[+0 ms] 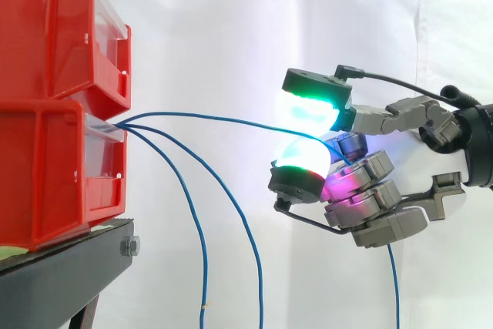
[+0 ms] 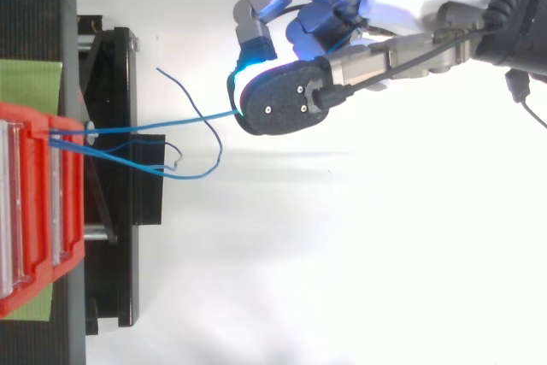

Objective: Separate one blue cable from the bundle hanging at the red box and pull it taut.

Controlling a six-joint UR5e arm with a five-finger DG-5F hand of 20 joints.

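One thin blue cable point(image 1: 231, 119) is pinched in the robot hand point(image 1: 377, 190), between two thick pads point(image 1: 312, 109) that glow green and white. The other fingers are curled under them, one tinted magenta. In the side view the hand sits at the right, at about the height of the seam between the two bins.

From the pinch the cable's long axis runs almost level, right to left, with a shallow upward bow. It ends at the front of the lower red bin point(image 1: 46, 175). It is a fine, smooth, bright blue strand, no thicker than a pencil line. From above it point(image 2: 162, 126) reads as a nearly straight line from the bin to the hand point(image 2: 282, 108).

The glow washes out the exact spot where the pads meet the cable, and its path through the hand is hidden. A further blue length hangs straight down below the hand and is cut off by the bottom edge.

Two slack cables point(image 1: 196, 221) leave the same bin front. They droop in long curves down and to the right, well apart from the hand, and also run off the bottom edge. Where all three are fixed inside the bin cannot be made out.

An upper red bin point(image 1: 54, 28) is stacked on the lower one, and both rest on a black stand point(image 1: 54, 275). Behind everything hangs a white curtain point(image 1: 231, 21).
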